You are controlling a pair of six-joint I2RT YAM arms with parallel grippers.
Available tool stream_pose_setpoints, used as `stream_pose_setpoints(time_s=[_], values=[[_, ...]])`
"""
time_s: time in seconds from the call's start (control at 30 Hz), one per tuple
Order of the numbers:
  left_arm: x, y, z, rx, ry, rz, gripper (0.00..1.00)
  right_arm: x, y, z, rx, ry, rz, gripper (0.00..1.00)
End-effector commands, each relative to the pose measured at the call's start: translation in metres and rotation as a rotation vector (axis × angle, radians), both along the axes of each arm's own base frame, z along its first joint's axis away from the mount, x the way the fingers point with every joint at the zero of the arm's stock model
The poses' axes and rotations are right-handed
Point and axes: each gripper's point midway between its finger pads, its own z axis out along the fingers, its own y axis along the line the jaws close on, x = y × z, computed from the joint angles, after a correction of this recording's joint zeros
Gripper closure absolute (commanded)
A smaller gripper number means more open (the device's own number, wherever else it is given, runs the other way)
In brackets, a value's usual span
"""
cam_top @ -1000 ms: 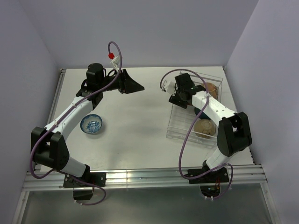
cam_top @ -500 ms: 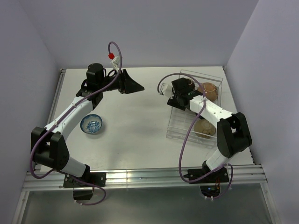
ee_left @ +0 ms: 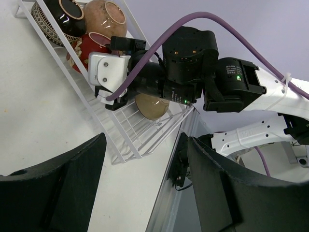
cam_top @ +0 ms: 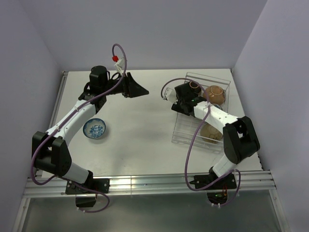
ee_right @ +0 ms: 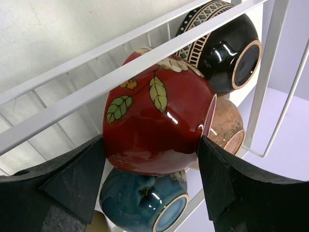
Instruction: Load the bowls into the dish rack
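The red bowl, painted with leaves, lies on its side inside the rack at the right of the top view. The right tool grips it between both fingers. In the wrist frame a black bowl lies above it, a tan bowl behind and a blue bowl below. A blue-patterned bowl stands on the counter at left. The left tool hangs open and empty at upper centre.

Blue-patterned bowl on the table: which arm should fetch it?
Left. The blue-patterned bowl lies beside that arm, and the left gripper is open and empty; the right gripper is shut on a red bowl in the dish rack.
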Motion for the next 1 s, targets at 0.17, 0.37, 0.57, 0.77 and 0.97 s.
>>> stream_pose_setpoints(time_s=[0.17, 0.37, 0.57, 0.77, 0.97], values=[[-0.004, 0.004, 0.019, -0.013, -0.069, 0.006, 0.26, -0.018, 0.002, -0.022, 0.056, 0.071, -0.029, 0.23], [-0.004, 0.006, 0.018, -0.006, -0.074, 0.014, 0.26, -0.023, 0.003, -0.024, 0.059, 0.071, -0.027, 0.07], [-0.003, 0.007, 0.017, -0.002, -0.071, 0.016, 0.25, -0.026, 0.003, -0.022, 0.068, 0.075, -0.029, 0.04], [-0.003, 0.01, 0.017, 0.004, -0.074, 0.023, 0.24, -0.027, 0.01, -0.006, 0.112, 0.081, -0.026, 0.01], [-0.002, 0.021, 0.014, 0.033, -0.077, 0.051, 0.17, -0.035, 0.02, 0.022, 0.197, 0.094, -0.01, 0.0]])
